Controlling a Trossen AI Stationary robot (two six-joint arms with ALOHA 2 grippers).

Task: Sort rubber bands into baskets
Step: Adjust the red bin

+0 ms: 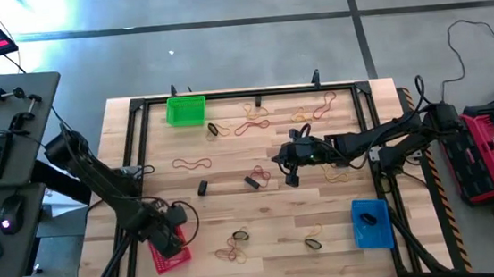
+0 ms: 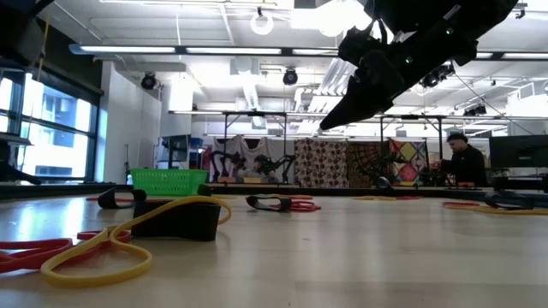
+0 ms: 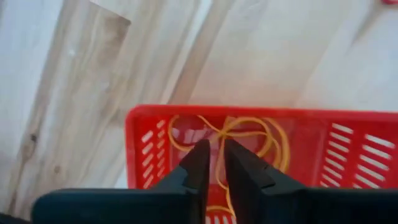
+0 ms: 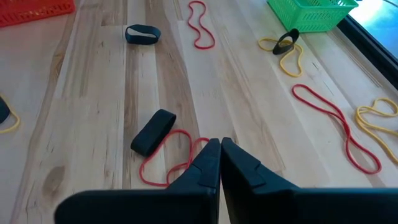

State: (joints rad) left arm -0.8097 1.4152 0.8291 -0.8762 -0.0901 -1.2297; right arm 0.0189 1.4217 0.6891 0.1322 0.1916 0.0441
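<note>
The red basket [image 3: 249,113] stands at the table's near left corner [image 1: 164,259], with yellowish rubber bands [image 3: 261,134] lying on its floor. My left gripper [image 3: 216,152] points straight down over it, open by a narrow gap, and holds nothing. My right gripper [image 4: 219,146] hangs shut above the table's middle [image 1: 289,172], over a red band [image 4: 171,158] and a black band [image 4: 153,132] that lie flat on the wood. The green basket [image 1: 185,109] stands at the far left. The blue basket [image 1: 371,222] stands at the near right.
Loose bands lie scattered on the wood: red and yellow ones along the far edge [image 1: 254,115], a red one [image 1: 193,164], black ones [image 1: 203,188], a tangle near the front [image 1: 237,244]. A black frame [image 1: 137,148] borders the table. A person sits behind it [image 2: 462,158].
</note>
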